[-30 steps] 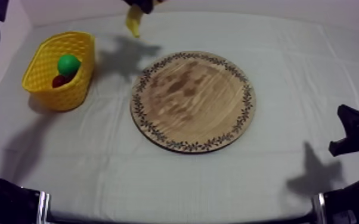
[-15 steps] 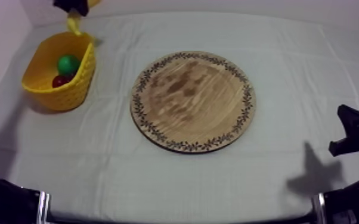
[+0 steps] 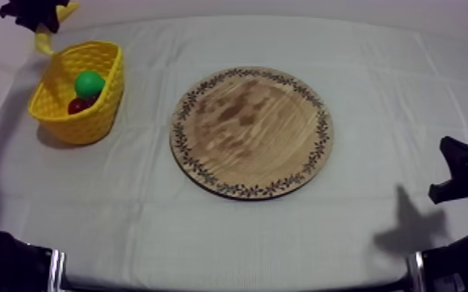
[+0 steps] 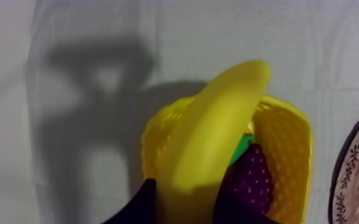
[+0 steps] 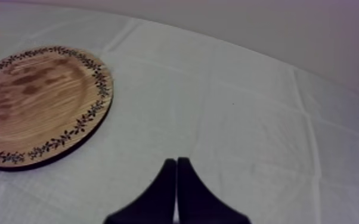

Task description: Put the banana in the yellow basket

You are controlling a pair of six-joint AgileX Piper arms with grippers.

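Above the yellow basket [image 4: 289, 156], holds the banana [image 4: 217, 134] clamped in left gripper [image 4: 185, 204]; rests right gripper [image 5: 176, 164], fingers together, near wooden board [image 5: 33, 101].

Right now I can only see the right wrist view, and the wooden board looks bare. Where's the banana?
Observer: The left gripper is shut on the banana, holding it up by the yellow basket, not in it yet.
Operator: Is there other stuff in the basket?
Observer: Yes, a round green fruit and a small red fruit lie inside.
Operator: Where's my arm?
Observer: The right gripper sits low at the right side of the table, apart from the wooden board.
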